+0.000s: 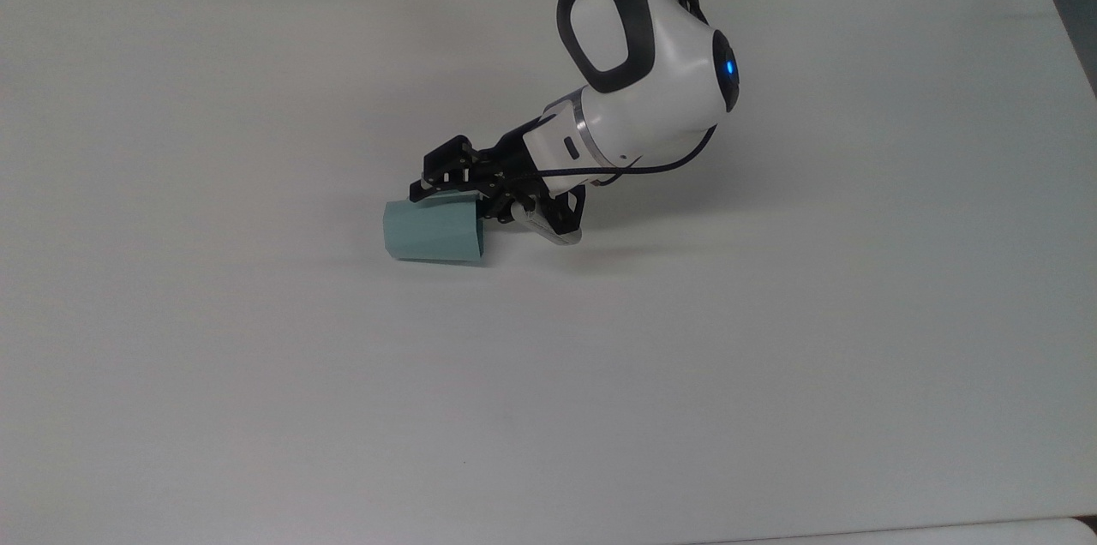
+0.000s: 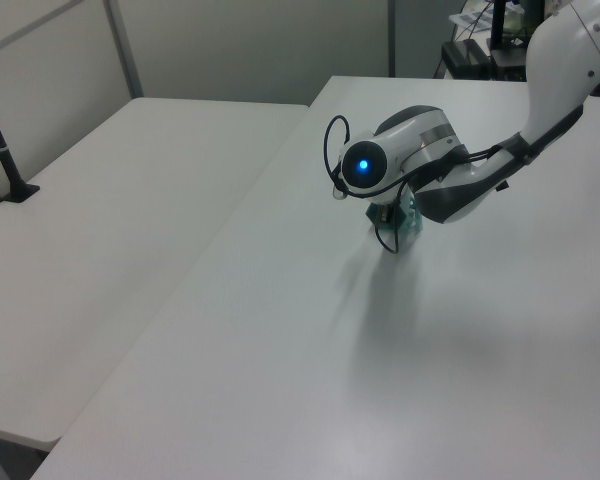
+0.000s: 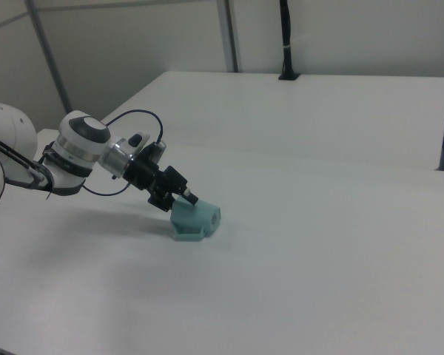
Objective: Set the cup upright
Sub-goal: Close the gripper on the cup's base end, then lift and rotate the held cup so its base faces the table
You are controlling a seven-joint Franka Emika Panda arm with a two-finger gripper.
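White table (image 1: 257, 408), cup (image 1: 433, 230) seemingly sideways, second table (image 2: 100, 200) beside

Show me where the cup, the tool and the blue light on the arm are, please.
the cup (image 1: 431, 230): top view, on its faceted side wall.
the tool (image 1: 450, 192): top view, between its fingertips at the cup's wide end.
the blue light (image 2: 362, 166): left view, on the glowing spot of the arm's round joint.
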